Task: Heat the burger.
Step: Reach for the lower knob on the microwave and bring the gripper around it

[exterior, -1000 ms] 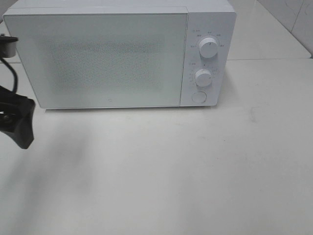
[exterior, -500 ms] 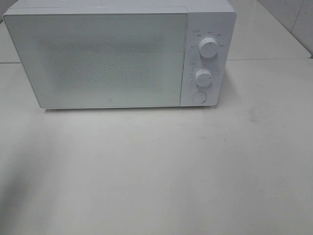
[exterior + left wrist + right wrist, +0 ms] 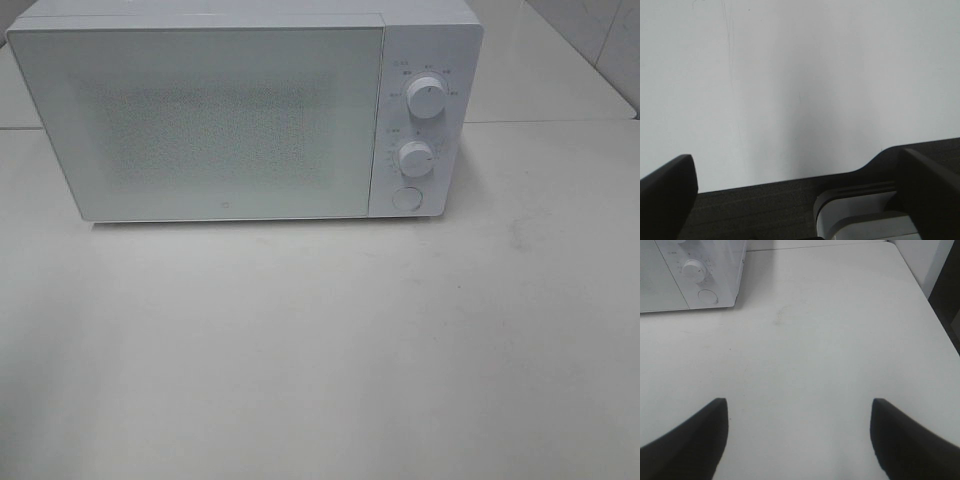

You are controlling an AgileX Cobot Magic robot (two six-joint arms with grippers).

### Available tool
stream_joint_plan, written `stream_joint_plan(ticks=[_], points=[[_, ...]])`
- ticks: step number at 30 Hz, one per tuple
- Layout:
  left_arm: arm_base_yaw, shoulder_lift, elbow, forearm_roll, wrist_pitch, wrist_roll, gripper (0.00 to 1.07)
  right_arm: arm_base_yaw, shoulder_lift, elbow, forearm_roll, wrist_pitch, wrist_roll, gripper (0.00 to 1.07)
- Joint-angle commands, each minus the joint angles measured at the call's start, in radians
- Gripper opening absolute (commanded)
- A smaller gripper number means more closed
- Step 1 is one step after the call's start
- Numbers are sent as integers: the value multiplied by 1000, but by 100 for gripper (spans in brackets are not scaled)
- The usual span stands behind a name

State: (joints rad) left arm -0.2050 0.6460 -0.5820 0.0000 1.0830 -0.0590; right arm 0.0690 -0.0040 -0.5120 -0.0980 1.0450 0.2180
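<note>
The left gripper [image 3: 796,157] is keeping its 2 dark fingers [image 3: 667,192] spread wide, and nothing is sitting between them. Beyond the jaws a plain white surface [image 3: 800,75] is filling the view. Close beneath them a dark textured strip [image 3: 755,210] is running across, with a pale grey-white moulded part [image 3: 855,212] lying just beside 1 finger. The right gripper [image 3: 799,402] is also holding its jaws wide apart and empty, hanging over the white table [image 3: 815,340]. Ahead of these jaws and off to 1 side, well apart from both fingertips, the white microwave [image 3: 690,270] is standing on that table. Its lower knob [image 3: 692,269] and round button [image 3: 707,296] are facing the gripper. From the high camera the microwave's door [image 3: 200,120] is sitting shut, its speckled window hiding whatever is inside. On the control panel the upper knob [image 3: 427,98] is sitting above the lower knob, with the button beneath both. The burger is showing in none of the 3 views, so where it is lying relative to either pair of jaws cannot be told; neither pair is gripping it.
</note>
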Motion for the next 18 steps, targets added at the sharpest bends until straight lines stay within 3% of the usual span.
stream_joint_plan(ticks=[1,18], points=[[2,-107,54,0,-18,11,100,-8,-26,1,1,-4,-9,75],[2,-503,81,-6,-45,13,100,-8,-26,1,1,-4,-9,75]])
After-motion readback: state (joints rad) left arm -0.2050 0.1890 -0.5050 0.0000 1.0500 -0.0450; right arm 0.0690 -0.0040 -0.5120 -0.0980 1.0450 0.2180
